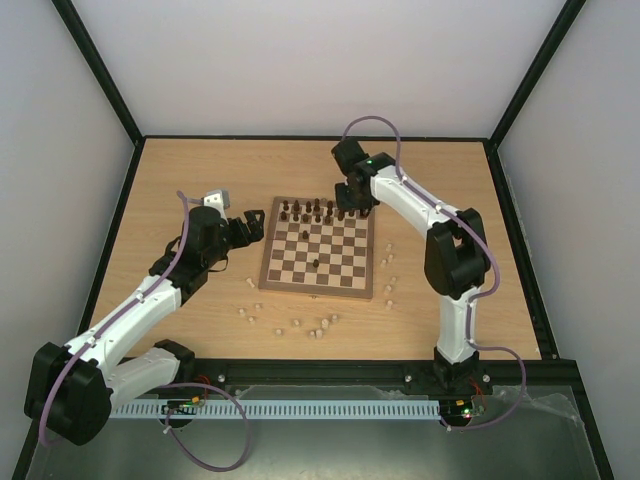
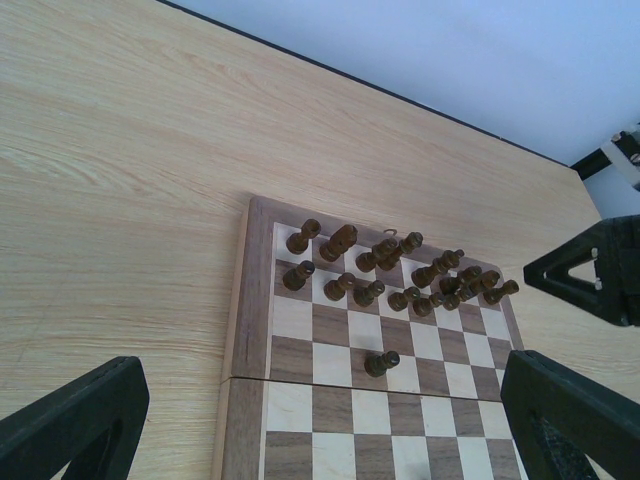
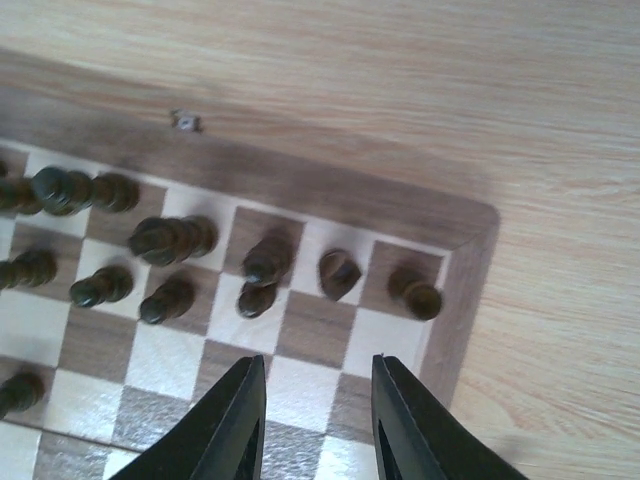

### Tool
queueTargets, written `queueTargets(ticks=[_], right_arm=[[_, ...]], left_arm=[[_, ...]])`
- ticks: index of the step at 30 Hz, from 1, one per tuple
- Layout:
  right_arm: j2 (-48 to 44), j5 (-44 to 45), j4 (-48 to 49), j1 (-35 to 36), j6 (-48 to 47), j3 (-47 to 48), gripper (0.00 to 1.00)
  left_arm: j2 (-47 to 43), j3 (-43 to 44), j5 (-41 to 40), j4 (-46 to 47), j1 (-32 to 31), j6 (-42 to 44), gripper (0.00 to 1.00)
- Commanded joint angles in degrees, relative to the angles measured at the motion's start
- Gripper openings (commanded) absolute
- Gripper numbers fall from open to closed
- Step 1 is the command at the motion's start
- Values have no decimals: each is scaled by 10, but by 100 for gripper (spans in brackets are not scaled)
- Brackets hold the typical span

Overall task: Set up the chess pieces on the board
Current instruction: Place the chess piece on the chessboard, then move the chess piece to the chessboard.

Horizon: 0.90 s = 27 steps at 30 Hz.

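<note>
The checkered board (image 1: 300, 284) lies mid-table. Several dark brown pieces (image 1: 318, 210) stand along its two far rows, and two dark pawns stand apart near the middle. Pale beige pieces (image 1: 318, 331) lie scattered on the table in front of and to the right of the board. My right gripper (image 1: 352, 204) hovers open and empty over the board's far right corner; its view shows dark pieces (image 3: 262, 262) ahead of the fingers (image 3: 232, 428). My left gripper (image 1: 250, 229) is open and empty, beside the board's left edge (image 2: 240, 330).
Dark rails (image 1: 110, 215) edge the wooden table, with white walls beyond. A clear panel and cable strip (image 1: 300, 408) run along the near side by the arm bases. Beige pieces (image 1: 387, 275) sit close to the board's right edge.
</note>
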Motion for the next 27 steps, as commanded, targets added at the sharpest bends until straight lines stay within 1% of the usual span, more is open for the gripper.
queueTargets(ticks=[1, 17, 20, 27], right_arm=[[-12, -11, -13, 29, 11, -17, 31], [38, -10, -11, 41, 25, 11, 30], [48, -10, -10, 41, 25, 15, 28], [64, 4, -7, 40, 27, 21, 27]], left_arm=[[-5, 15, 0, -6, -3, 4, 100], [-15, 14, 1, -9, -3, 4, 100], [-15, 15, 1, -9, -3, 4, 100], [-14, 15, 0, -9, -2, 4, 100]])
